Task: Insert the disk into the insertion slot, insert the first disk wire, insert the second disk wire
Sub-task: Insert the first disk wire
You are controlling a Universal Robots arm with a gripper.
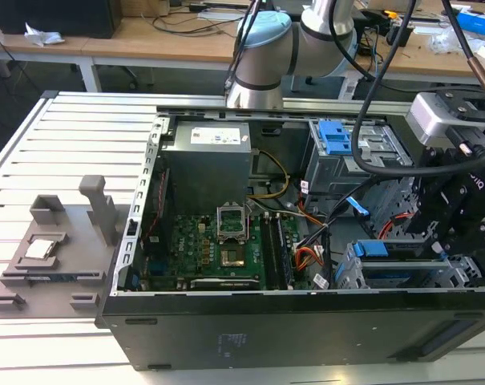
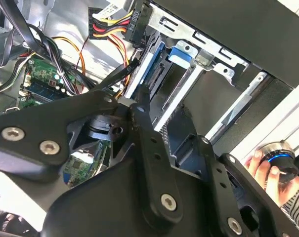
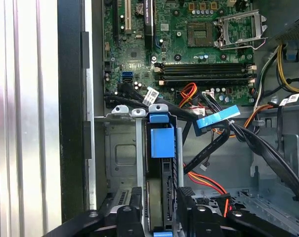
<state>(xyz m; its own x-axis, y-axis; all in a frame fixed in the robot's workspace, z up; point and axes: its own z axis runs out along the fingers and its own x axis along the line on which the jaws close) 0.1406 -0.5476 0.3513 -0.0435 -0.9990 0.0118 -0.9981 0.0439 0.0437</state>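
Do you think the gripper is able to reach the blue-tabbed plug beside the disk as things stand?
Probably yes: the blue-tabbed plug lies uncovered atop the black cables, close to the gripper.

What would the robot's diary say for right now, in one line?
disk: on edge in slot | gripper: at disk's end | blue-tipped wire: beside slot, apart from disk

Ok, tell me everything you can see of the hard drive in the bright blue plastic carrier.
Seen edge-on in the first wrist view, the disk stands inside the grey sheet-metal drive cage, its narrow side dark. The blue carrier frames it, with a squarish blue tab at the end toward the green motherboard. The black gripper sits at its other end; contact is unclear.
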